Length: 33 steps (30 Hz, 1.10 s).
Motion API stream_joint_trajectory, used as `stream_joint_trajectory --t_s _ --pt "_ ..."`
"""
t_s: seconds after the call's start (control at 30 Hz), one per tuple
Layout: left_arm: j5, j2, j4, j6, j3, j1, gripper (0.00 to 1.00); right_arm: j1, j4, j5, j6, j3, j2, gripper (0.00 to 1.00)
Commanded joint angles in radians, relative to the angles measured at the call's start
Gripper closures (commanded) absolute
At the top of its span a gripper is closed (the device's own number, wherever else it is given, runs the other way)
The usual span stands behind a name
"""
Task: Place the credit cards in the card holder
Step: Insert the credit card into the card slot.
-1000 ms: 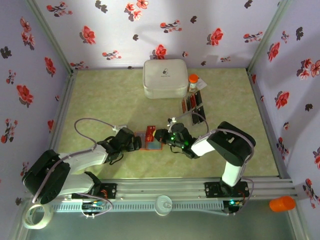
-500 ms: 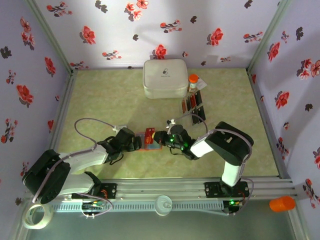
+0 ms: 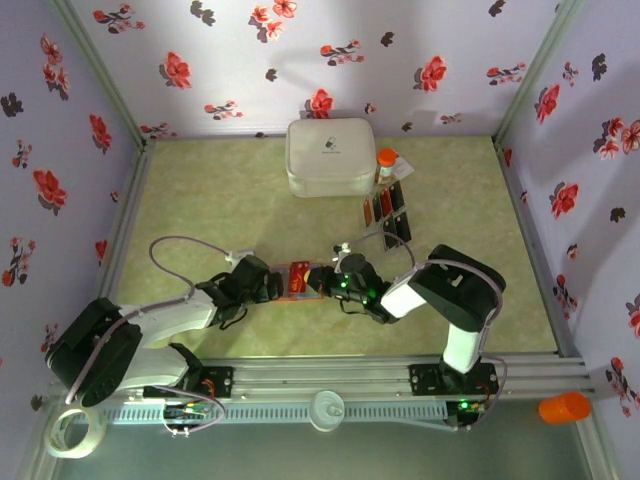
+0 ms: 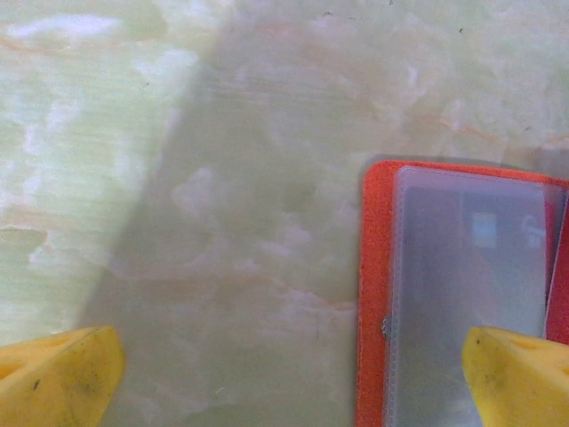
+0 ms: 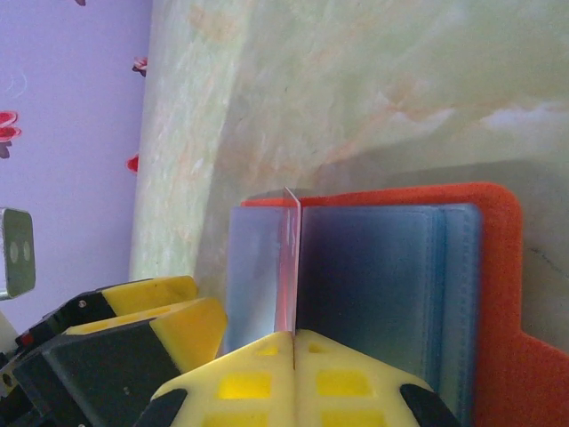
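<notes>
Card holder (image 4: pixel 372 267) lies open nr middle of worktop's (image 3: pixel 220 200) near edge, btwn both arms. R gripper (image 5: pixel 293 342) pinches what looks like a thin red card (image 5: pixel 288 258), edge-on over its pockets; L gripper (image 4: pixel 289 378) wide, empty, one finger above the sleeve. Risk: holder looks unpinned, so the push cd skid it & card misses the slot.

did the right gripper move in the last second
Yes, slightly: the right gripper, shut on a red card, has shifted toward the near edge of the table, away from the white case.
</notes>
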Motion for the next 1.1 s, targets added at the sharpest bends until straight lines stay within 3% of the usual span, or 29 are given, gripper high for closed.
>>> stream_joint_trajectory --t_s 0.0,0.73,1.07 --pt "0.026 0.046 -0.089 -0.035 -0.044 0.000 0.00 0.011 -0.048 0.021 0.011 0.000 0.017 1.00" --pt "0.027 0.052 -0.080 -0.035 -0.047 -0.002 0.00 0.015 -0.194 -0.021 0.001 0.027 -0.015 1.00" --pt "0.027 0.060 -0.070 -0.035 -0.048 -0.002 0.00 0.014 -0.361 -0.050 -0.015 0.101 -0.016 1.00"
